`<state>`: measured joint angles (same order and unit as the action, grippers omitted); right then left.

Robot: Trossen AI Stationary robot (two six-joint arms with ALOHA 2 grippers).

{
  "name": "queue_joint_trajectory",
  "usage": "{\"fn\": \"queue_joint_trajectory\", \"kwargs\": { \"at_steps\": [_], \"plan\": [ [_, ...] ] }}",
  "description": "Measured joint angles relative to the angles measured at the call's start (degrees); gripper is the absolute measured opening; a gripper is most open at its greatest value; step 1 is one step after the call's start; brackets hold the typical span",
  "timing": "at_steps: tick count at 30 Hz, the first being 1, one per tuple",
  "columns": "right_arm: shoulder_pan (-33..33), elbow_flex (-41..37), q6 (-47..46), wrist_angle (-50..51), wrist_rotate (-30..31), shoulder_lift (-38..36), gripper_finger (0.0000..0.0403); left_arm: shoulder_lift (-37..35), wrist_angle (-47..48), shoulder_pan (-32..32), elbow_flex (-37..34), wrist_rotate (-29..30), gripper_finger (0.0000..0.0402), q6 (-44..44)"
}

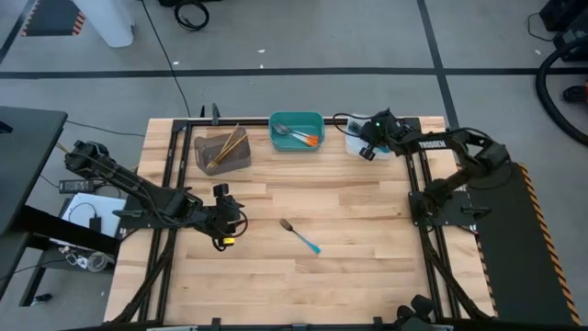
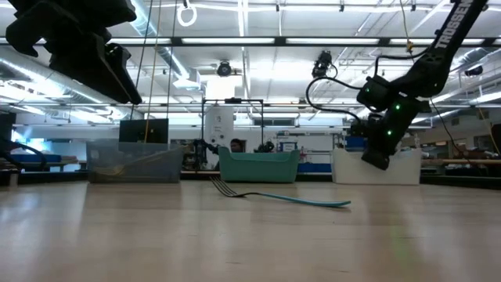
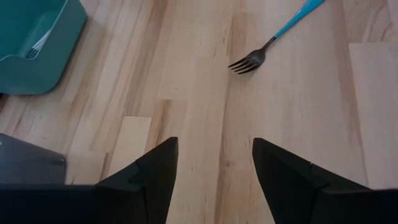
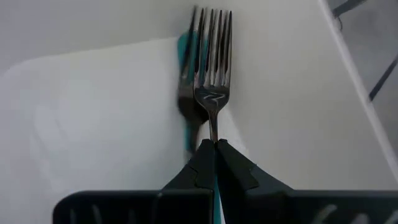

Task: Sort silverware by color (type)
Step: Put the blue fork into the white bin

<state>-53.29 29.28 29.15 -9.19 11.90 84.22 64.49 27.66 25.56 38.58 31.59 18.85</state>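
Pale wood planks make up the surface (image 1: 349, 276), and near its middle lies a blue-handled fork (image 1: 300, 235), flat and alone. Just beside it toward the left side, the left gripper (image 1: 230, 223) hovers with fingers spread apart, holding nothing. Along the far edge stand a grey bin (image 1: 221, 152), a teal bin (image 1: 296, 131) and a white bin (image 2: 377, 166). Over the white one, the right gripper (image 4: 216, 144) is clamped on a second fork (image 4: 213, 59).

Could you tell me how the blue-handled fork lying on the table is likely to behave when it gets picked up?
The blue-handled fork looks slim and rigid, so it probably won't flex. It lies flat on the wooden table, so the fingers may slip off before getting under it. Its thin handle seems light; gripped off-centre, it might pivot.
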Motion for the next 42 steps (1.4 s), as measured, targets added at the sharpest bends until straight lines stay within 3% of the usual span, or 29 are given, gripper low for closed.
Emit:
{"fn": "queue_joint_trajectory", "kwargs": {
  "at_steps": [11, 29, 42],
  "plan": [
    [-0.1, 0.1, -2.6, 0.2, -1.0, 0.8, 0.0012, 0.0, 0.0, 0.0, 0.0, 0.1, 0.0217, 0.0],
    [-1.8, 0.0, -4.3, 0.2, -2.2, 0.7, 0.0070, 0.0, 0.0, 0.0, 0.0, 0.0, 0.0217, 1.5],
    [-1.8, 0.0, -6.6, 0.3, -2.5, 0.2, 0.0155, 0.0, 0.0, 0.0, 0.0, 0.0, 0.0217, 1.7]
  ]
}}
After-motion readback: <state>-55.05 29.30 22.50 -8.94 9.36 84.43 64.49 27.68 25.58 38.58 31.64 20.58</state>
